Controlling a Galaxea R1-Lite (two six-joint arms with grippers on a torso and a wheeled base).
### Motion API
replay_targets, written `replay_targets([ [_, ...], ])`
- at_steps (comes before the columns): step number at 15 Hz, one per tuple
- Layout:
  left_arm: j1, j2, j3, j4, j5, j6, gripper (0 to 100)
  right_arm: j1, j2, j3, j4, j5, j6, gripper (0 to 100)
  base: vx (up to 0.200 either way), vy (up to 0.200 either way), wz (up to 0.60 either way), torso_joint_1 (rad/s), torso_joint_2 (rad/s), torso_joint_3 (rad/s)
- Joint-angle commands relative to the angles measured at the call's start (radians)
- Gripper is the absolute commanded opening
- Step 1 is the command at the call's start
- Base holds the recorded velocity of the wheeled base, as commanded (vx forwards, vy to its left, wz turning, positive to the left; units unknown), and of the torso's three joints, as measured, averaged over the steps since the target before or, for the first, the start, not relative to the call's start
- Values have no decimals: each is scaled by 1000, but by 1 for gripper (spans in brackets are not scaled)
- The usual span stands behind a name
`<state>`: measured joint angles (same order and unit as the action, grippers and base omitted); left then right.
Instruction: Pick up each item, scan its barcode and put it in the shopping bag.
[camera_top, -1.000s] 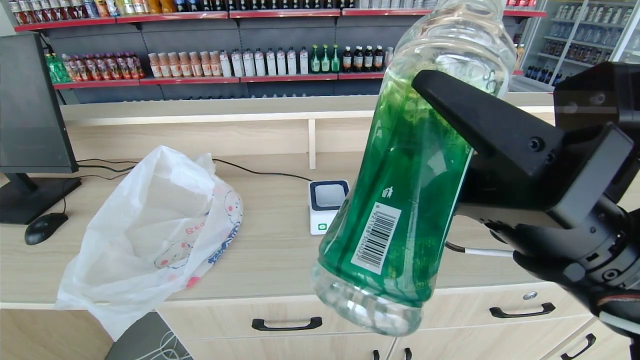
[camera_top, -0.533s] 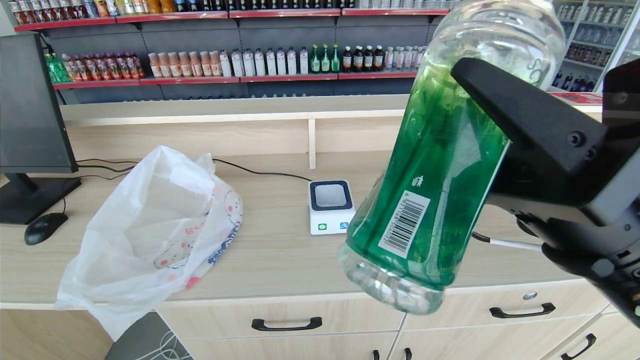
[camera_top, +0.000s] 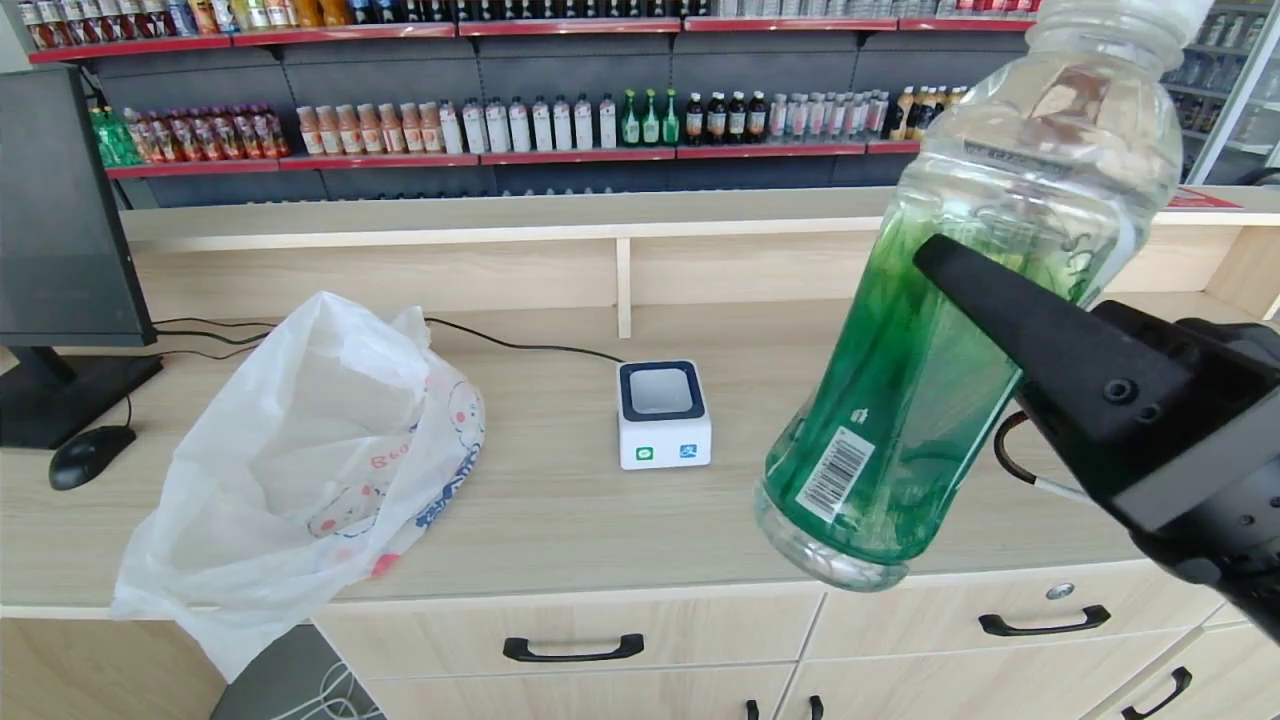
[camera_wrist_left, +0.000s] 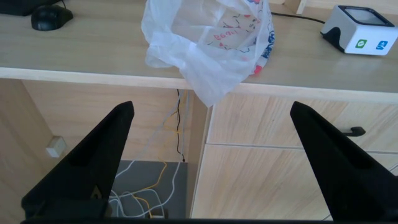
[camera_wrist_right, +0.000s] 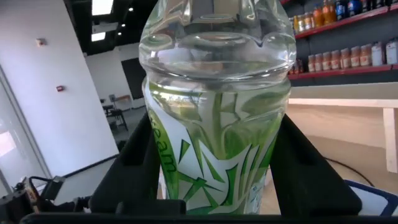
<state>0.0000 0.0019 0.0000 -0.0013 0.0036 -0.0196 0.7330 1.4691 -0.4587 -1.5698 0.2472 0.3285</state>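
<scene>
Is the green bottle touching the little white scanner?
Apart. The head view shows bare counter between the green bottle and the barcode scanner.

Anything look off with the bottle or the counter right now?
The bottle, tilted in the right pincer, shows its barcode to the head camera, not to the scanner. The shopping bag slumps over the counter's front edge.

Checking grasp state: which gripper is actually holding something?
The right gripper, shut on the green bottle; the left gripper is open and empty.
</scene>
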Motion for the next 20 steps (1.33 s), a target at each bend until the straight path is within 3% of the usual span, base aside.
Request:
replay_targets([
  [1,0,0,0,0,1,0,100,-47,51,20,-1,0,-78,0,0,0,0,0,0,0],
  [3,0,0,0,0,1,0,100,-80,96,14,-1,-22,-198,0,0,0,0,0,0,0],
  [6,0,0,0,0,1,0,100,-87,126,23,-1,-221,-272,0,0,0,0,0,0,0],
  [7,0,1,0,0,1,0,100,-93,128,20,-1,-244,-278,0,0,0,0,0,0,0],
  [10,0,1,0,0,1,0,100,-193,123,15,-1,-266,-325,0,0,0,0,0,0,0],
  [16,0,1,0,0,-1,0,100,-207,197,-104,-1,-307,-318,0,0,0,0,0,0,0],
  [20,0,0,0,0,1,1,100,-248,175,-95,-1,-309,-307,0,0,0,0,0,0,0],
])
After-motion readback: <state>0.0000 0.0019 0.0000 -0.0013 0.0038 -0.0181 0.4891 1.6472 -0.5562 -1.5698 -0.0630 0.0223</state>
